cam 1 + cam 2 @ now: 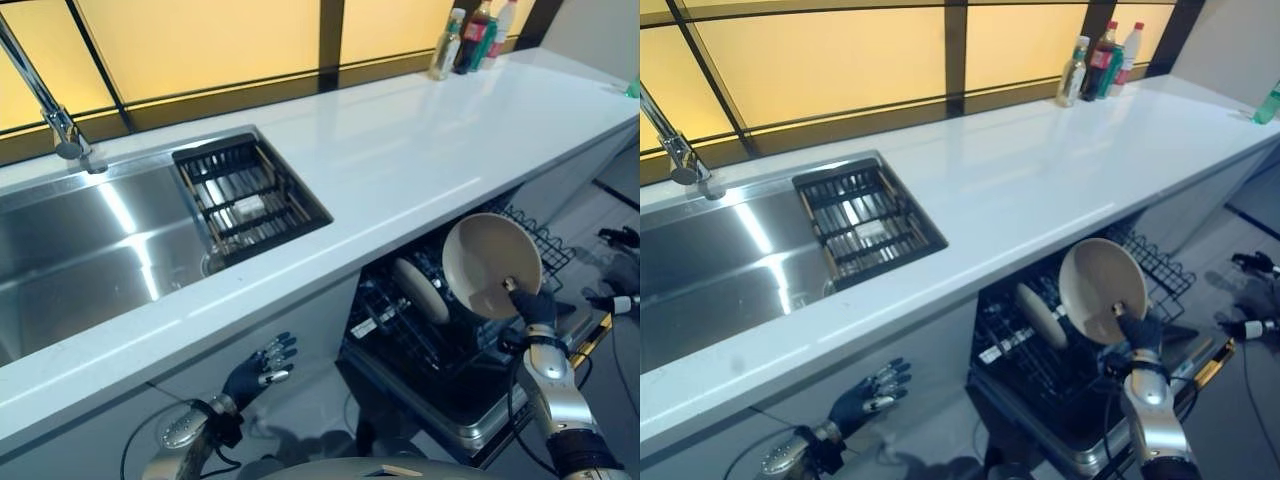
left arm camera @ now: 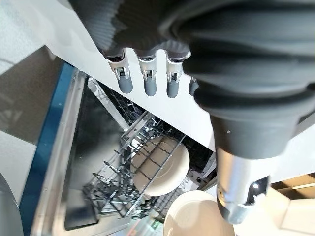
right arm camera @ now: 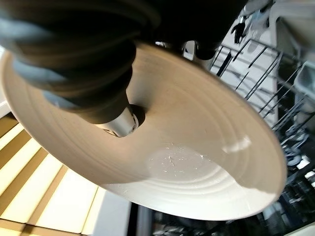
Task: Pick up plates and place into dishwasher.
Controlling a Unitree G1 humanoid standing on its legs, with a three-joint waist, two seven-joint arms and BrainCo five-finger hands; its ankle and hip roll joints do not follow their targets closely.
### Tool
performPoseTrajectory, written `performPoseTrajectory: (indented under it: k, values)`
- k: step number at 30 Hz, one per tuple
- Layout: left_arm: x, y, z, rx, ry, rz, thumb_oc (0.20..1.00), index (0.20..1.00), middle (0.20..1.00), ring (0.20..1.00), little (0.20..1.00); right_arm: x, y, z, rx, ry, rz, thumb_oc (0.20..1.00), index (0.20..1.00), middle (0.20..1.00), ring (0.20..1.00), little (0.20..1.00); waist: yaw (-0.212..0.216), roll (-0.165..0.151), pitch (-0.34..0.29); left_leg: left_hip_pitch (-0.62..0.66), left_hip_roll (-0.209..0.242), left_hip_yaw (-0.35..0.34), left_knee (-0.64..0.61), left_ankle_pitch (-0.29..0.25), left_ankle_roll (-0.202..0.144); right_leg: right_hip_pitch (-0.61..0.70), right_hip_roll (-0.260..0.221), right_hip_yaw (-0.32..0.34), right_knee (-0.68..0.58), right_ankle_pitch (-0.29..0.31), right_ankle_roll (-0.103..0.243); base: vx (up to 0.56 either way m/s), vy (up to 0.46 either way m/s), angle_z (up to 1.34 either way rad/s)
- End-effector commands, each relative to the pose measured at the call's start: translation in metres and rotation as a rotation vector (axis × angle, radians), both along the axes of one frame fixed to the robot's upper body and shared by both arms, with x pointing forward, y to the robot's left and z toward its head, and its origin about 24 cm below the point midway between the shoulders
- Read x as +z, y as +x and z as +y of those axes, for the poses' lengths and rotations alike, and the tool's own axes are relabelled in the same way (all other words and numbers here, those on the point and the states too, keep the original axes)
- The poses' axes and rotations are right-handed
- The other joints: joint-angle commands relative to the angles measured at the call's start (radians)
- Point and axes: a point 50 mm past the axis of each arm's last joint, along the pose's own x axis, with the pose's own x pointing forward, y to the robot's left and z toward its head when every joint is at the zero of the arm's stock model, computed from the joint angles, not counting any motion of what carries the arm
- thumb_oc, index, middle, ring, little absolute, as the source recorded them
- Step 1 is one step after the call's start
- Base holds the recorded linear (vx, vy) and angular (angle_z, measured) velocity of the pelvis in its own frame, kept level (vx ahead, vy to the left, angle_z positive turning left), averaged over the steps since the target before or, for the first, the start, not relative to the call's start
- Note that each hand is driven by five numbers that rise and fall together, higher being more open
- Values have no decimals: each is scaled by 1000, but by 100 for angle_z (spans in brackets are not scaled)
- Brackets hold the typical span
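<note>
Left eye view had the right hand (image 1: 535, 305) raised above the open dishwasher (image 1: 440, 390), pinching a cream plate (image 1: 490, 262) by its lower rim. The plate stood nearly on edge, its hollow face turned toward the counter (image 1: 400, 160) and its flat plane tilted well away from that of a second plate (image 1: 420, 290) already slotted upright in the rack (image 1: 400, 330) just beside and below it. The left hand (image 1: 262, 368) hung low by the cabinet front, well apart from the rack, fingers spread and holding nothing.

Right eye view told the same story: the held plate (image 1: 1102, 288) sat above and to the robot's right of the racked plate (image 1: 1040, 315), so I judged the coming move to be a short drop down and inward, edge first, into a free slot. The right hand was plainly the nearer one.

Left wrist view looked past straight, relaxed fingers (image 2: 147, 78) at the rack with the standing plate (image 2: 162, 169) in it, and the held plate's rim (image 2: 192, 216) showed nearer the camera.

Right wrist view showed the plate's (image 3: 197, 147) ringed face close up, the thumb (image 3: 120, 120) pressed on it, with rack wires (image 3: 261, 78) beyond.
</note>
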Motion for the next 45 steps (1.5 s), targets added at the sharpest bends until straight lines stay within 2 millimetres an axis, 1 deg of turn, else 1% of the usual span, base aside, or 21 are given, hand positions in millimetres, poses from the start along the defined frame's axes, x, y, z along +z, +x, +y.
performPoseTrajectory:
  k: [1,2,5,8,12,16,19,26,28,34,38,42,45]
  values:
    - [8,1,1,-27,-3,-64,1000,1000,1000,1000,1000,39,28,-14,-18,-149,-112,200,200,200,200,200,18,8,8,-70,-31,-43,106,-89,103,-80,-69,-37,120,35,91,69,-19,1]
    - [8,1,2,-38,1,-60,1000,1000,1000,1000,1000,36,27,-17,-36,-168,-84,200,200,200,200,200,21,5,12,-69,-29,-39,119,-98,103,-86,-78,-42,123,51,95,60,-34,4]
    - [12,4,5,-55,8,-64,1000,1000,1000,1000,1000,28,24,-22,-81,-218,-25,200,200,200,200,200,24,1,22,-77,-26,-30,149,-112,105,-90,-90,-48,119,64,98,26,-38,7]
    - [17,10,6,-89,14,-70,1000,1000,1000,1000,1000,22,25,-35,-151,-261,40,200,200,200,200,200,42,-2,42,-103,-16,-29,204,-129,103,-89,-100,-57,123,77,101,39,-61,15]
    - [22,11,7,-125,7,-61,1000,1000,1000,1000,1000,16,22,-47,-216,-322,117,200,200,200,200,200,66,-4,53,-123,-14,-42,238,-139,104,-80,-105,-68,119,81,104,63,-71,9]
    - [28,14,9,-167,17,-68,1000,1000,1000,1000,1000,10,20,-55,-261,-387,190,200,200,200,200,200,87,-13,66,-152,-5,-51,270,-145,105,-79,-107,-78,116,87,104,45,-108,17]
    - [41,26,13,-209,33,-99,1000,1000,1000,1000,1000,8,22,-62,-309,-421,249,200,200,200,200,200,107,-19,85,-197,9,-58,305,-145,106,-81,-103,-87,115,89,100,-12,-133,17]
    - [65,46,13,-285,51,-158,1000,1000,1000,1000,1000,17,36,-69,-360,-489,328,200,200,200,200,200,143,-18,120,-280,20,-79,349,-129,107,-80,-88,-98,109,90,89,-38,-119,13]
    - [70,49,14,-301,58,-170,1000,1000,1000,1000,1000,21,40,-69,-350,-492,338,200,200,200,200,200,147,-17,129,-298,20,-84,356,-125,106,-80,-86,-101,108,89,86,-49,-100,14]
    - [83,58,15,-341,68,-199,1000,1000,1000,1000,1000,23,46,-73,-345,-476,390,200,200,200,200,200,162,-15,156,-351,27,-92,374,-108,102,-84,-80,-111,100,90,80,-58,-102,9]
    - [93,66,13,-367,70,-232,1000,1000,1000,1000,1000,35,56,-74,-373,-514,404,200,200,200,200,200,169,-5,181,-379,36,-96,370,-88,93,-89,-73,-121,92,89,75,-87,-71,7]
    - [98,70,9,-372,61,-261,1000,1000,1000,1000,1000,47,60,-79,-391,-590,433,200,200,200,200,200,167,7,200,-396,39,-95,364,-76,85,-101,-73,-125,93,87,71,-73,-21,1]
    - [105,75,6,-380,60,-292,1000,1000,1000,1000,1000,55,62,-84,-420,-573,421,200,200,200,200,200,164,20,218,-412,42,-94,362,-66,80,-111,-77,-134,93,85,68,-90,-12,3]
